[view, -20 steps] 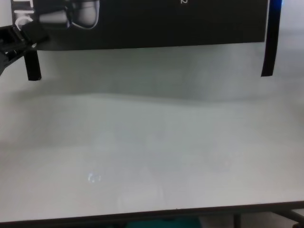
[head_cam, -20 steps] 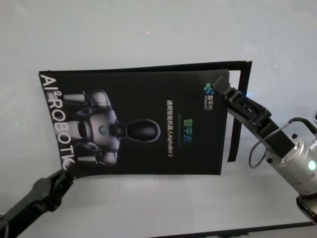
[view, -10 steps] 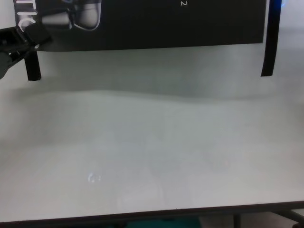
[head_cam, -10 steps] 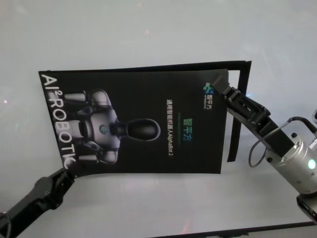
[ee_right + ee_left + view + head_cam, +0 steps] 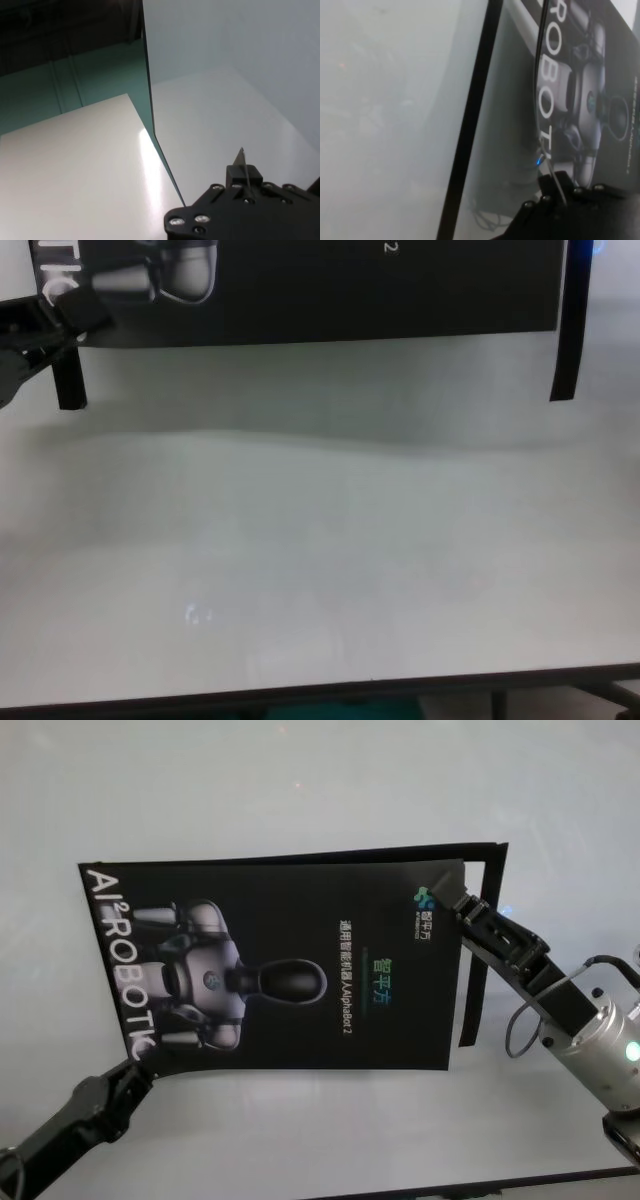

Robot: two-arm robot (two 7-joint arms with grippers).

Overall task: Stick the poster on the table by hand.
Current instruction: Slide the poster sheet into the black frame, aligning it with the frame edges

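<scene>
**Poster held at two corners above the bench, not yet stuck down**

Evidently the poster [image 5: 290,965] was carried between both arms over the bench [image 5: 300,780], printed face up, with the robot picture toward the left side and the lettering running across the middle. In the chest view its near edge hung clear of the surface and cast a soft shadow, so the sheet was judged to be aloft, not lying flat.

The left gripper [image 5: 135,1065] had its jaws closed on the near left corner, beside the white lettering; the left wrist view showed the sheet's thin edge running into the jaws. The right gripper [image 5: 462,905] had its jaws closed on the far right edge of the poster, near the small logo; the right wrist view showed the edge pinched there, with the pale underside below.

Holding opposite corners appeared meant to keep the sheet taut and level, so that it would meet the bench without a crease.

Tape strips [image 5: 478,955] lay flat past the right edge and far edge, and another [image 5: 68,380] showed at the left corner in the chest view. All seemed fixed to the bench. The sticking step was still judged outstanding; the strips appeared to mark where the sheet was to go.
</scene>
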